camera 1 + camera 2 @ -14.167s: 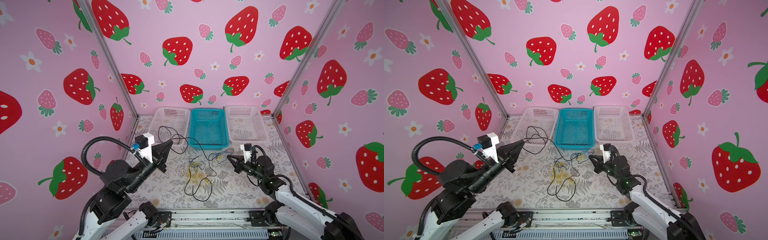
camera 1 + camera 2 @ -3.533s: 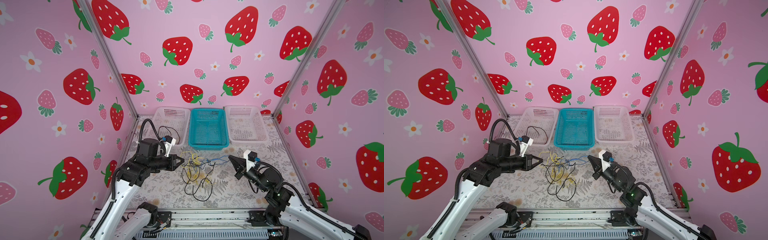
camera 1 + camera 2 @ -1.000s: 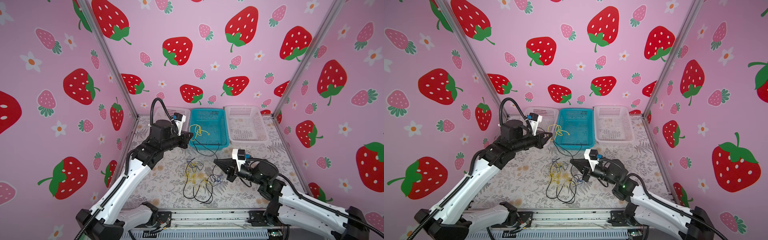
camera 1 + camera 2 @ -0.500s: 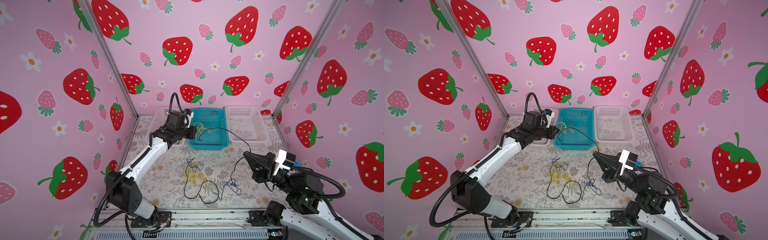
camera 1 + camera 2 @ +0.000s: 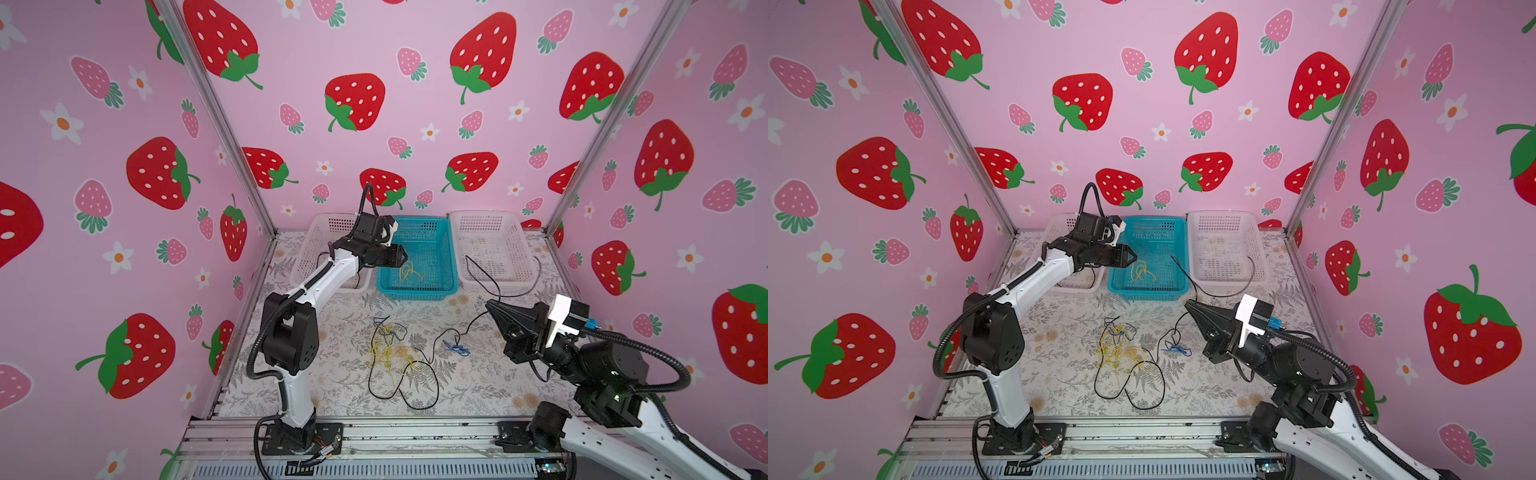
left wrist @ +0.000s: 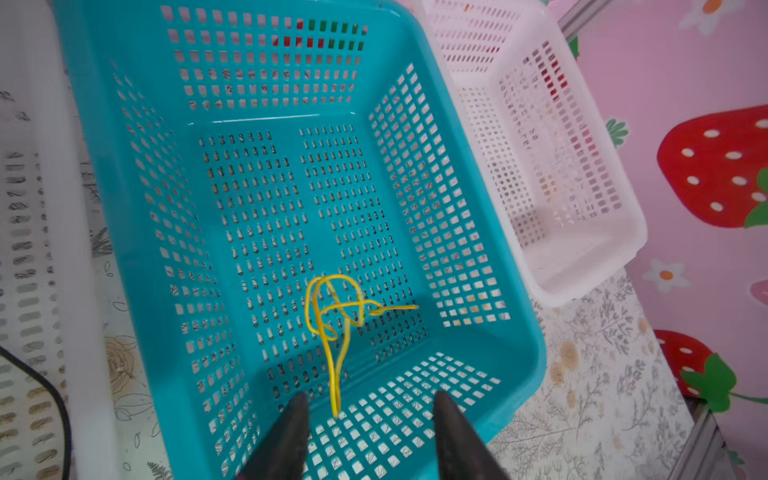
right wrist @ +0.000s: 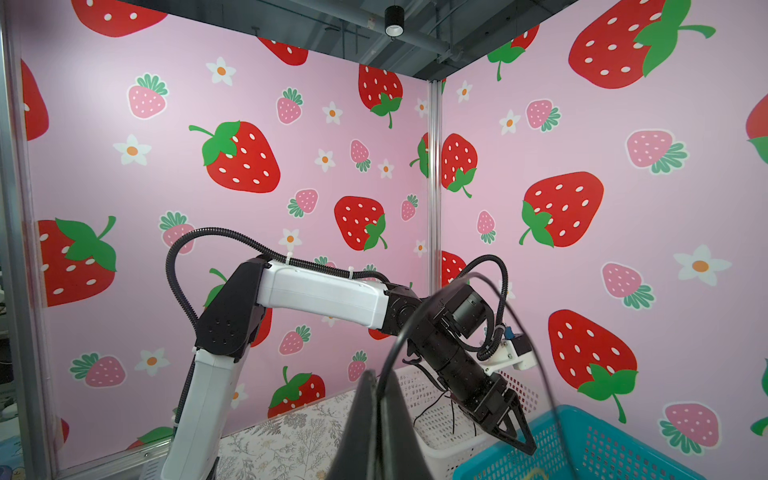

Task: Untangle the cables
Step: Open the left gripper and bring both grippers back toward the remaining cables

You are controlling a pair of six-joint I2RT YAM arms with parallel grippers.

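Floral bench [image 5: 332, 374], strawberry walls [image 5: 415, 62]. Your left claw [image 6: 370, 395] hangs apart over the teal basket [image 6: 137, 208], with the yellow cable [image 6: 332, 307] inside, just off its tips. Your right claw [image 7: 374, 377] clamps the black cable [image 7: 399, 340]. The tangle [image 5: 388, 353] lies mid-bench.

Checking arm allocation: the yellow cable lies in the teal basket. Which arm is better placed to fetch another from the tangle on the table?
Left, probably. The left end effector is open and empty above the teal basket; the right end effector is shut on a black cable.
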